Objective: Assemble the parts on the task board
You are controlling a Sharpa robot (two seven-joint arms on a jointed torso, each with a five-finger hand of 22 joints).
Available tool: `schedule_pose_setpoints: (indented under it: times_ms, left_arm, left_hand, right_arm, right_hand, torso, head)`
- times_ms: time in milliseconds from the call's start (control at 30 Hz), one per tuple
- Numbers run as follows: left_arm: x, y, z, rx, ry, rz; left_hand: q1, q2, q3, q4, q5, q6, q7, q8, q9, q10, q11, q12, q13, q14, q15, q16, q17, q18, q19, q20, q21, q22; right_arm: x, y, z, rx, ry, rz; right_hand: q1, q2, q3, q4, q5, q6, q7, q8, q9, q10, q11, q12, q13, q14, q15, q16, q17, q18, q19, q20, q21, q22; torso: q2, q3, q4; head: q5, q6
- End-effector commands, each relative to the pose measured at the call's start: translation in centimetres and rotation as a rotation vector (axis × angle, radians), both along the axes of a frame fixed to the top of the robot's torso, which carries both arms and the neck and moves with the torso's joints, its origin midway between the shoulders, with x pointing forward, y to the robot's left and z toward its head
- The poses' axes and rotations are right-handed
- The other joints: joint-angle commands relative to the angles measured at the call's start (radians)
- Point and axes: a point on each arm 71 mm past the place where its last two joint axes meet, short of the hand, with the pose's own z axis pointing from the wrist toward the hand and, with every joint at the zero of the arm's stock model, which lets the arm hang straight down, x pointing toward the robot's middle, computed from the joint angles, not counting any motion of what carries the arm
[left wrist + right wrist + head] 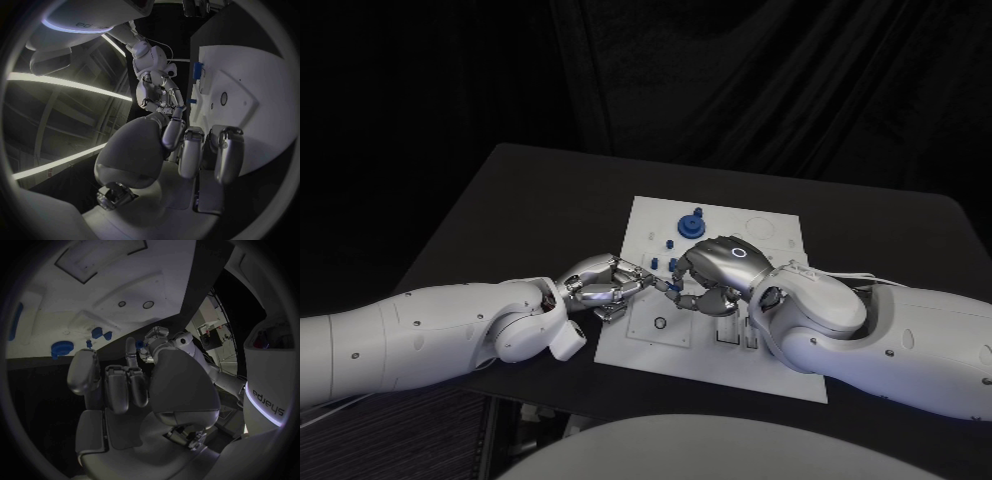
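Round blue part (692, 226) on flat white task board (762, 262)

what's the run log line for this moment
left hand: at task board left edge | right hand: over board | blue parts: on board

No readable text stands on the task board (764, 262); lettering on the robot's body reads 'sharpa'.

My 2 hands crowd the middle-left of the task board (776, 225): left hand (606, 282) at its left edge, right hand (718, 268) just beside it, fingertips nearly meeting. Blue parts (691, 226) stand above them toward the board's upper centre. I see bare board at upper right and lower left, and open black table (516, 200) at upper left.
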Motion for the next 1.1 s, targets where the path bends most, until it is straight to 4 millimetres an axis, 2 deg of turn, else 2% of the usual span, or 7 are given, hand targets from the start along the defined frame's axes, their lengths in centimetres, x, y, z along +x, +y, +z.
schedule_pose_setpoints:
  times_ms: [33, 200, 500, 833, 967, 1100]
  left_arm:
    - [-0.12, -0.24, -0.05, -0.005, 0.008, -0.017]
    - [-0.12, -0.26, -0.07, -0.005, 0.009, -0.018]
    - [-0.21, -0.21, 0.02, -0.011, 0.005, -0.016]
    - [-0.33, 0.23, 0.40, -0.032, -0.026, 0.003]
    - [-0.31, 0.38, 0.49, -0.037, -0.037, 0.012]
    - [-0.26, 0.41, 0.47, -0.036, -0.040, 0.016]
  left_hand:
    - [-0.012, -0.002, 0.007, -0.001, -0.008, -0.008, -0.001, -0.005, -0.001, 0.173, -0.059, 0.236, 0.473, 0.106, -0.001, 0.003, 0.263, -0.011, 0.039, -0.002, -0.006, 0.234]
    - [-0.016, -0.002, 0.010, -0.001, -0.013, -0.007, -0.001, -0.006, 0.000, 0.173, -0.059, 0.236, 0.473, 0.106, -0.001, 0.003, 0.263, -0.010, 0.033, -0.001, -0.009, 0.231]
    - [-0.014, -0.006, 0.016, -0.005, -0.014, -0.009, -0.004, -0.008, 0.001, 0.173, -0.060, 0.236, 0.473, 0.106, -0.001, 0.003, 0.263, -0.010, 0.032, -0.001, -0.010, 0.231]
    - [0.004, -0.011, 0.047, -0.034, -0.014, 0.022, -0.023, 0.005, 0.011, 0.173, -0.075, 0.236, 0.473, 0.106, -0.013, 0.003, 0.263, -0.014, 0.051, -0.009, 0.001, 0.240]
    - [0.007, -0.014, 0.063, -0.049, -0.017, 0.027, -0.044, 0.006, 0.014, 0.173, -0.091, 0.236, 0.473, 0.106, -0.026, 0.003, 0.263, -0.015, 0.054, -0.020, 0.002, 0.241]
    - [0.007, -0.015, 0.065, -0.050, -0.019, 0.026, -0.046, 0.006, 0.014, 0.173, -0.093, 0.236, 0.473, 0.106, -0.028, 0.003, 0.263, -0.015, 0.053, -0.022, 0.002, 0.241]
  right_arm:
    - [-0.20, 0.25, 0.17, 0.006, -0.003, 0.021]
    - [-0.20, 0.29, 0.07, -0.005, 0.004, 0.025]
    - [-0.06, 0.26, -0.19, -0.030, 0.015, 0.025]
    - [0.17, 0.20, -0.51, -0.052, 0.024, 0.026]
    - [0.20, 0.21, -0.57, -0.054, 0.025, 0.027]
    - [0.18, 0.25, -0.59, -0.054, 0.026, 0.030]
  right_hand:
    - [0.010, 0.000, 0.033, -0.029, 0.001, -0.001, -0.006, 0.006, 0.002, 0.009, -0.006, -0.004, 0.172, 0.036, -0.007, -0.007, 0.115, -0.011, -0.001, -0.005, -0.002, 0.154]
    - [0.012, -0.001, 0.034, -0.031, 0.001, -0.002, -0.006, 0.005, 0.003, 0.007, -0.006, -0.005, 0.170, 0.036, -0.007, -0.007, 0.115, -0.011, -0.002, -0.005, -0.003, 0.153]
    - [0.017, -0.001, 0.036, -0.035, 0.001, -0.005, -0.005, 0.005, 0.006, 0.006, -0.005, -0.006, 0.169, 0.035, -0.006, -0.009, 0.111, -0.010, -0.004, -0.005, -0.008, 0.152]
    - [0.018, -0.001, 0.037, -0.035, -0.001, -0.006, -0.004, 0.004, 0.007, 0.002, -0.004, -0.009, 0.166, 0.032, -0.006, -0.012, 0.106, -0.009, -0.007, -0.005, -0.013, 0.151]
    - [0.018, -0.001, 0.037, -0.035, -0.002, -0.007, -0.004, 0.004, 0.008, 0.002, -0.004, -0.009, 0.166, 0.032, -0.006, -0.012, 0.106, -0.009, -0.007, -0.005, -0.013, 0.151]
    - [0.018, 0.000, 0.037, -0.035, -0.004, -0.007, -0.004, 0.004, 0.009, 0.002, -0.003, -0.009, 0.166, 0.031, -0.005, -0.013, 0.105, -0.009, -0.008, -0.005, -0.014, 0.151]
  torso:
    - [0.000, 0.0004, -0.0005]
    - [0.000, 0.0001, -0.0001]
    - [-0.001, 0.0003, -0.0004]
    - [0.000, 0.0003, 0.0005]
    - [0.000, -0.0002, 0.0013]
    - [0.000, -0.0001, 0.0005]
  head:
    - [0.001, 0.000]
    - [-0.002, 0.000]
    - [0.001, 0.000]
    - [-0.002, 0.000]
    - [-0.005, 0.000]
    - [-0.005, 0.000]
